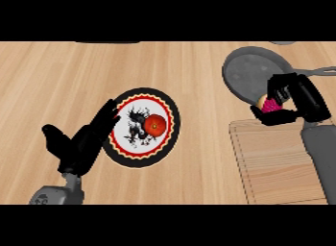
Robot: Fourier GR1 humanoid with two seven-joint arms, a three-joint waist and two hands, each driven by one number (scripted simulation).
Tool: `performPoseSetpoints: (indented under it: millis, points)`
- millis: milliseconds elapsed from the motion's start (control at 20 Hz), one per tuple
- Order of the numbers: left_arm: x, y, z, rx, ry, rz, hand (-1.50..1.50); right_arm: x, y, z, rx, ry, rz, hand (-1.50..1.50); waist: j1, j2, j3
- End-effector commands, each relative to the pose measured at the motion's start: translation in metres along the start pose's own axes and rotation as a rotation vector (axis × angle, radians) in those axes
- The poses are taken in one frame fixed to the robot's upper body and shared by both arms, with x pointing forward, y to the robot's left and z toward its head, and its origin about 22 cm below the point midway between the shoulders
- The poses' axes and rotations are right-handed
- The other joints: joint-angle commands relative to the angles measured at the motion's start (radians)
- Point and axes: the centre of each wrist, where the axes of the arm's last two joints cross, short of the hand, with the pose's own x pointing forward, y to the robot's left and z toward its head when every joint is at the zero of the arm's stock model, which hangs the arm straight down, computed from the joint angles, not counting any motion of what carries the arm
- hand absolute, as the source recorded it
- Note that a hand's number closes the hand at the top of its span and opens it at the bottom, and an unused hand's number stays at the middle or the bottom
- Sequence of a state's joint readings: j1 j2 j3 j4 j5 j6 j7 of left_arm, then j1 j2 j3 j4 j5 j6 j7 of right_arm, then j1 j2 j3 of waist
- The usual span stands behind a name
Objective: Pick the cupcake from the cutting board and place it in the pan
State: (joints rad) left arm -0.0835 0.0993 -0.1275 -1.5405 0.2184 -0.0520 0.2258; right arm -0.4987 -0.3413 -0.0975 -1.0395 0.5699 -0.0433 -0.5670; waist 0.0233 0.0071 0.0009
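Cupcake (pixel 270 104), mostly hidden, pink wrapper and a bit of tan top showing inside right hand (pixel 302 96) curled round it at pan's (pixel 247 72) near rim, just beyond cutting board (pixel 277 158) half covered by forearm; left hand (pixel 82 139) open, overlapping patterned plate's (pixel 150 93) left edge.

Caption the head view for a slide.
Right hand holds the cupcake by the pan; left hand open near the plate.

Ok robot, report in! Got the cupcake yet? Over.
Right hand curled round cupcake, at the pan's near rim, off the cutting board. Left hand open, resting by the plate. Nothing between cupcake and pan.
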Motion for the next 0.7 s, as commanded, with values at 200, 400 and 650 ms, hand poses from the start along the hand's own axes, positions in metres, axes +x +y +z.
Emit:
performPoseSetpoints:
  millis: [200,400,650]
  points:
    - [0.001,-0.007,0.002,-0.028,-0.015,-0.004,0.00,-0.036,-0.010,-0.034,-0.208,0.089,-0.005,1.50,0.028,0.009,0.002]
    - [0.006,-0.009,-0.007,-0.057,-0.013,-0.008,0.00,-0.044,-0.011,-0.037,-0.235,0.102,0.004,1.50,0.047,0.023,0.003]
    - [0.015,-0.025,-0.014,-0.078,-0.024,-0.012,0.00,-0.034,-0.005,-0.059,-0.243,0.106,0.021,1.50,0.068,0.032,0.004]
